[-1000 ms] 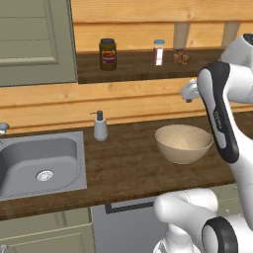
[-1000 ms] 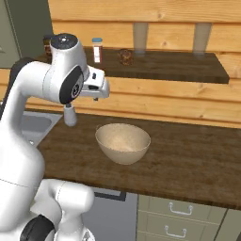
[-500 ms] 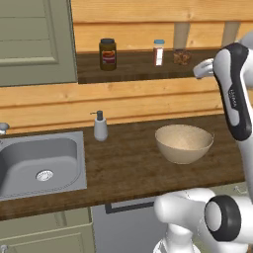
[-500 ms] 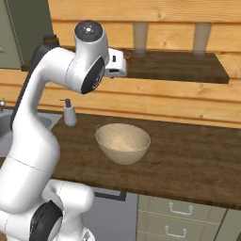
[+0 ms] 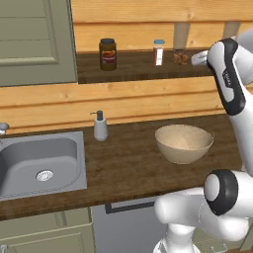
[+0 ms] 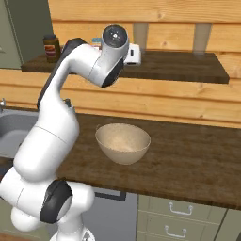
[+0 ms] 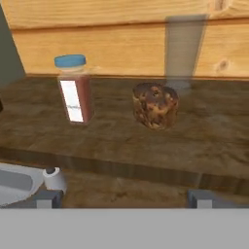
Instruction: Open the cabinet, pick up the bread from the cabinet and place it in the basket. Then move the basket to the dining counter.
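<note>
The bread [image 7: 155,105], a small dark-brown lump, sits on the open wooden shelf [image 7: 204,141] right of a blue-capped spice bottle [image 7: 74,90]. In the hand view my gripper [image 7: 124,198] is open, level with the shelf's front edge, its fingertips [image 7: 48,197] wide apart and short of the bread. In the left base view the gripper [image 5: 196,58] is just right of the bread [image 5: 181,57]. The beige basket [image 5: 184,142] [image 6: 123,142] stands on the worktop below the shelf. A grey-green cabinet door [image 5: 34,39] is at the upper left. The dining counter is out of view.
A dark jar with a red label [image 5: 107,53] stands on the shelf left of the bottle [image 5: 158,52]. A soap dispenser [image 5: 100,127] and a grey sink [image 5: 39,163] are on the worktop's left. Drawers [image 6: 174,216] sit under the worktop.
My arm has swung up from over the worktop to shelf height, bringing the hand toward the bread. The jaws stay open. The basket has not moved.
</note>
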